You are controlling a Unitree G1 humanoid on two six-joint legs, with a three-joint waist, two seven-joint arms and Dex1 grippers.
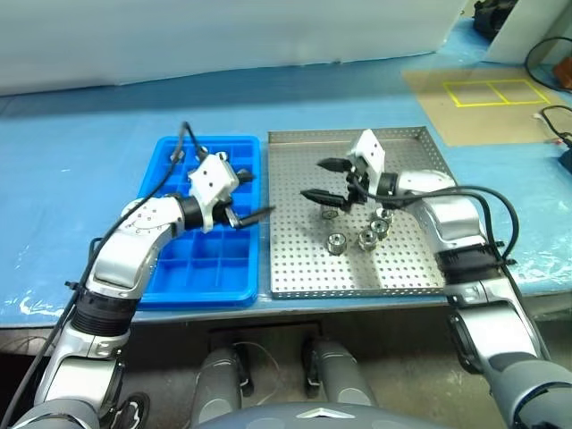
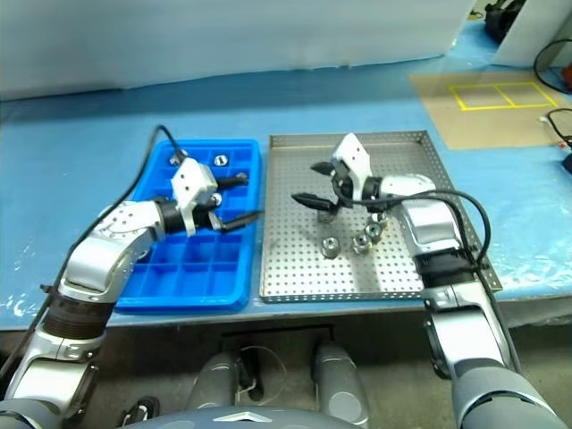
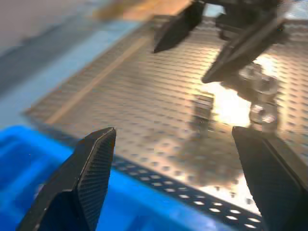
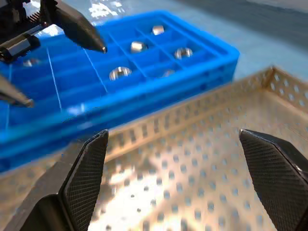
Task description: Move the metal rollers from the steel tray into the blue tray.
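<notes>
Right pincer [image 1: 323, 180], fingers apart and empty, hangs over the steel tray [image 1: 295, 268]; metal rollers [image 1: 357, 234] lie just nearer the robot. Left pincer [image 1: 252, 197], also apart, is farther.

text: none legible | labels/brands/numbers: none | signs: yellow outlined marking [image 1: 497, 92] on brown mat, no lettering

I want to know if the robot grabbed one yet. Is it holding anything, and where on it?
Nothing is held. The left gripper and the right gripper are both open and empty.
</notes>
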